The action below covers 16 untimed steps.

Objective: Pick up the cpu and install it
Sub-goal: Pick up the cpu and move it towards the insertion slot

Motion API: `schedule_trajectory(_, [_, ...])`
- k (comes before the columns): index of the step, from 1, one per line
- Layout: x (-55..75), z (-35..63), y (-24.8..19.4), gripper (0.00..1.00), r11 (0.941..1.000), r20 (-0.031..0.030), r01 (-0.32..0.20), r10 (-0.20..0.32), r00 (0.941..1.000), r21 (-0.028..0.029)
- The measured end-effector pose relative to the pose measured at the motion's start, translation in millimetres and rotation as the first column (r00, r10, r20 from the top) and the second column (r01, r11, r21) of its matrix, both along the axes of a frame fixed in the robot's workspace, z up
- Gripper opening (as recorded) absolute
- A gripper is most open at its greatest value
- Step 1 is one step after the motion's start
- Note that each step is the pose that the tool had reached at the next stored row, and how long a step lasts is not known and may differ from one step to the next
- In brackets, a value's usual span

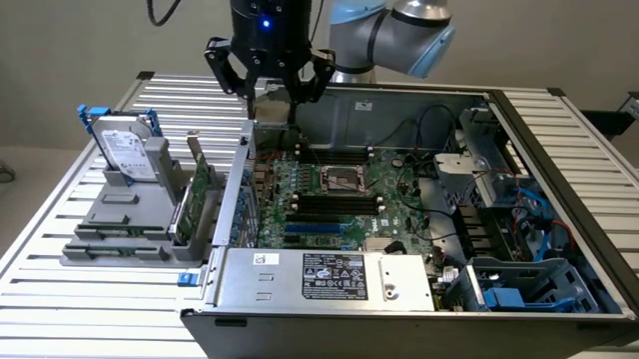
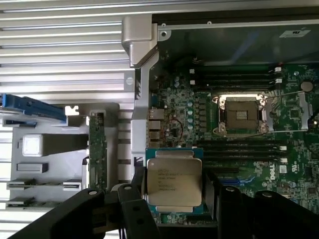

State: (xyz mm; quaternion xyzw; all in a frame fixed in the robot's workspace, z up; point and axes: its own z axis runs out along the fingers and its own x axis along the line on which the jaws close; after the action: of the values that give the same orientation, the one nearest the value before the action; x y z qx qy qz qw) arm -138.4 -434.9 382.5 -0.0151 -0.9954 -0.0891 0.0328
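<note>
The claw (image 2: 174, 185) has its two black fingers (image 2: 138, 191) pressed on opposite edges of the cpu (image 2: 174, 181). The jaws stand partly apart, only as wide as the chip, and the silvery top of the chip faces the wrist camera. In the exterior view the claw (image 1: 277, 93) hangs above the rear corner of the open computer case (image 1: 399, 112), on the exterior view's left. The cpu (image 1: 271, 112) is in the air there and touches nothing but the fingers.

Below and further in lies the green motherboard (image 2: 184, 109). Its socket (image 2: 240, 115) is well apart from the chip, and its metal frame seems to be folded open.

Several things could go wrong from here. The hold is only on thin edges, so the chip may slip or tilt. If it comes down turned wrongly or not flat, the contacts of the socket may be damaged. The case wall is just beside the claw and could be hit.

Counted: one cpu, one socket, one claw with two fingers. Farther away, on the slatted surface (image 1: 60, 299), one grey holder (image 1: 120, 224) carries one hard drive (image 1: 125, 153).
</note>
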Motion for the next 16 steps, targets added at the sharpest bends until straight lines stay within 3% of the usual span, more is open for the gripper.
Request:
schedule_trajectory(3, [13.7, -1.4, 2.5, 0.55, 1.0000, 0.0000, 0.000, 0.000, 1.0000, -0.0025])
schedule_trajectory(7, [31.6, -3.8, 6.9, 0.55, 1.0000, 0.0000, 0.000, 0.000, 1.0000, -0.0099])
schedule_trajectory(11, [49.6, -6.2, 13.9, 0.55, 0.9997, 0.0009, 0.000, 0.000, 1.0000, -0.0233])
schedule_trajectory(16, [67.4, -8.8, 26.3, 0.55, 0.9992, 0.0048, 0.000, 0.000, 1.0000, -0.0410])
